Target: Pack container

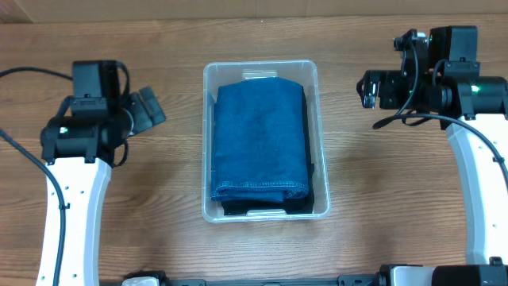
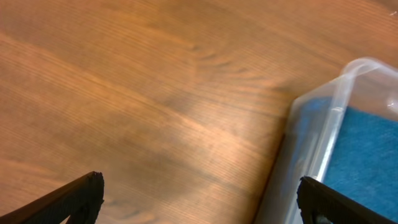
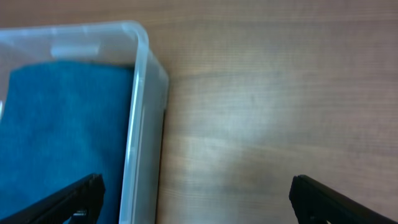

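The clear plastic container (image 1: 320, 119) stands in the middle of the table. A folded blue cloth (image 1: 259, 139) lies in it on top of a dark garment (image 1: 266, 208). My left gripper (image 1: 148, 108) is open and empty, left of the container and apart from it. My right gripper (image 1: 369, 87) is open and empty, to the container's right. The left wrist view shows the container's corner (image 2: 348, 78) with the blue cloth (image 2: 367, 149) at the right of the picture. The right wrist view shows the container's wall (image 3: 140, 124), the blue cloth (image 3: 62, 137) and its open fingers (image 3: 196, 199).
The wooden table (image 1: 159, 206) surrounds the container. Black cables run along the left edge (image 1: 24, 155) and by the right arm (image 1: 413, 117). The arms' white links (image 1: 75, 214) (image 1: 480, 191) stand at both sides near the front.
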You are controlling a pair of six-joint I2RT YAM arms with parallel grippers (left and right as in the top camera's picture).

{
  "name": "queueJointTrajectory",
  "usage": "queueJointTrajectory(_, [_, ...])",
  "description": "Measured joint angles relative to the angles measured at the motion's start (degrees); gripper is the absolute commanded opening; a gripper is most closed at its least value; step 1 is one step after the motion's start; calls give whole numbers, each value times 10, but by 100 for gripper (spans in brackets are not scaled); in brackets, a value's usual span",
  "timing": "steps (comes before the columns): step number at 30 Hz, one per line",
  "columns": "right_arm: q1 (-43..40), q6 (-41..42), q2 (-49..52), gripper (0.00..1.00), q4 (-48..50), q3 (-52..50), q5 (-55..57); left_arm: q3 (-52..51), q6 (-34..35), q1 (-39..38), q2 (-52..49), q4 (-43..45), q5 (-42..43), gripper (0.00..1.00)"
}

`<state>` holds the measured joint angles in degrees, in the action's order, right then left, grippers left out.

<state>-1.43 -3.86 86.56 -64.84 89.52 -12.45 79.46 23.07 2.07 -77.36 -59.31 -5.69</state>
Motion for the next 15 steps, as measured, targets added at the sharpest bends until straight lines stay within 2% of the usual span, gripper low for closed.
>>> queueJointTrajectory(2, [0,5,-31,100,-26,-4,3,-10,-13,8,18,-9,15,100])
queueJointTrajectory(4, [0,13,-89,100,-7,-27,5,-48,-28,8,83,-2,38,100])
queueJointTrajectory(8, [-1,31,-321,100,64,-189,11,-185,-53,8,307,25,60,100])
queueJointTrajectory(9, [-1,35,-396,100,68,-248,23,-240,-51,8,398,29,62,100])
queueJointTrajectory(11, [-1,37,-496,100,82,-300,35,-276,-50,8,495,33,61,100])
queueJointTrajectory(13, [-1,37,-569,100,58,-310,39,-288,-50,8,544,17,61,100])
queueJointTrajectory(15, [-1,38,-586,100,31,-310,40,-290,-50,8,558,-10,61,100])
